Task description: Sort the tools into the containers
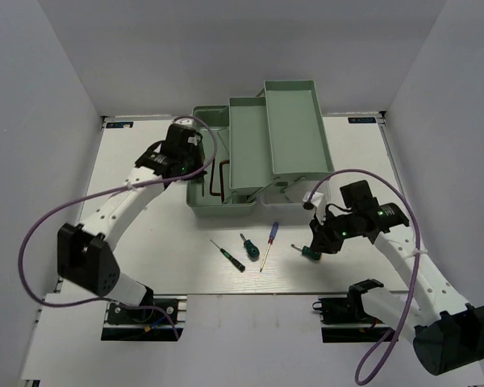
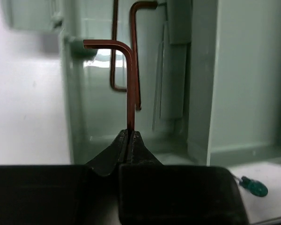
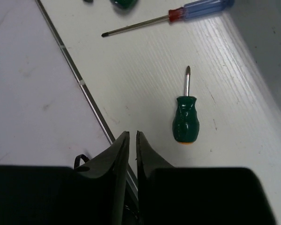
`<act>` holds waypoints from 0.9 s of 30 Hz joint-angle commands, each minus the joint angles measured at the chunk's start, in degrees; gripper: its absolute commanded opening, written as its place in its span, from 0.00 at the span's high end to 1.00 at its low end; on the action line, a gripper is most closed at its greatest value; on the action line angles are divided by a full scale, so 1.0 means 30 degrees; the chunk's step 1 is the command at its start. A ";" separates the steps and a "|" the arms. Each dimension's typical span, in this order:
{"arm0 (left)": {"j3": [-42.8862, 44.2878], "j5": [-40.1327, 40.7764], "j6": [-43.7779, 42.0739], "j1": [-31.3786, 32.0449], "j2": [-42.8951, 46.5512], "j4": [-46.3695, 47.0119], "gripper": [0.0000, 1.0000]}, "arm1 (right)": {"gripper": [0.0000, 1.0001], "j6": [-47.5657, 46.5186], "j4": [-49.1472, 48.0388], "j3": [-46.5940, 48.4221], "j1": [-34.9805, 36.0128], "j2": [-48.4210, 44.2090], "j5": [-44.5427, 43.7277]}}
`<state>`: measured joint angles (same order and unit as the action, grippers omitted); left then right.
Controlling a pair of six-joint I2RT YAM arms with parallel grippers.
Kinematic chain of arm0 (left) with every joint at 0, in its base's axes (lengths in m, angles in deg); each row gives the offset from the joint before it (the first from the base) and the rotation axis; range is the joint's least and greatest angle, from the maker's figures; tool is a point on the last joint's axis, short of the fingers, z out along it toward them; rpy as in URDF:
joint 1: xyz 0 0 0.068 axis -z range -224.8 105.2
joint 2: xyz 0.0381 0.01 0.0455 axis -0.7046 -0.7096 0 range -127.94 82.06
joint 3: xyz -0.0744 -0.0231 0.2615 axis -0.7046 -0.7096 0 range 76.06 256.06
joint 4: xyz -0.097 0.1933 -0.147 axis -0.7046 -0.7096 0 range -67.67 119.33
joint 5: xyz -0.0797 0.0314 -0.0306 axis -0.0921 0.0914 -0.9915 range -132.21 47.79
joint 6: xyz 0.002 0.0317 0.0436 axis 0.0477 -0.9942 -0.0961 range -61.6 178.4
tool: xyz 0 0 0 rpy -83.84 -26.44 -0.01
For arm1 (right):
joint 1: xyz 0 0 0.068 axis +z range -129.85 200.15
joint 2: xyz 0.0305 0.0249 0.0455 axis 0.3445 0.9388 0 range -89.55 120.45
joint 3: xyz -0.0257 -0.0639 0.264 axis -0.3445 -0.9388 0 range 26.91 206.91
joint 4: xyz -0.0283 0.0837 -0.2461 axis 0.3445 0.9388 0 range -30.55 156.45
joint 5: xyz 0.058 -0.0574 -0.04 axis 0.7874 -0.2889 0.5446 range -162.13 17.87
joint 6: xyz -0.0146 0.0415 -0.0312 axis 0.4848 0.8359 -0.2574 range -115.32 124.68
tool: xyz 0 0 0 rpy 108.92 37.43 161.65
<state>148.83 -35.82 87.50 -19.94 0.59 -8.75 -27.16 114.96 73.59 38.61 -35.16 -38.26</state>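
Hex key (image 2: 130,79) stands clamped in the closed left pincer (image 2: 129,136) at the toolbox's (image 2: 234,84) open bottom compartment, which holds two more hex keys (image 2: 136,56). In front of the toolbox, the right pincer (image 3: 130,136) is closed, empty, near a stubby screwdriver (image 3: 185,119) on the tabletop (image 3: 145,84).

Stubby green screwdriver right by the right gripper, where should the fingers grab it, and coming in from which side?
Take the stubby screwdriver by its fat green handle, straight down from above. It lies flat on the table, so the fingers should straddle the handle's width; the thin shaft sits low and offers little. The right gripper beside it looks shut and must open first.
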 commanded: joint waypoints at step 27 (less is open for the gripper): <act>-0.3390 -0.2446 -0.1556 0.0150 0.7318 -0.2363 0.20 | 0.26 -0.1518 -0.5759 -0.1905 0.6445 0.4631 -1.0790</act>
<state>144.94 -37.79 82.01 -19.72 20.61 -12.47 -31.64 101.08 68.97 58.02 -22.83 -65.47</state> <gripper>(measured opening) 0.802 0.736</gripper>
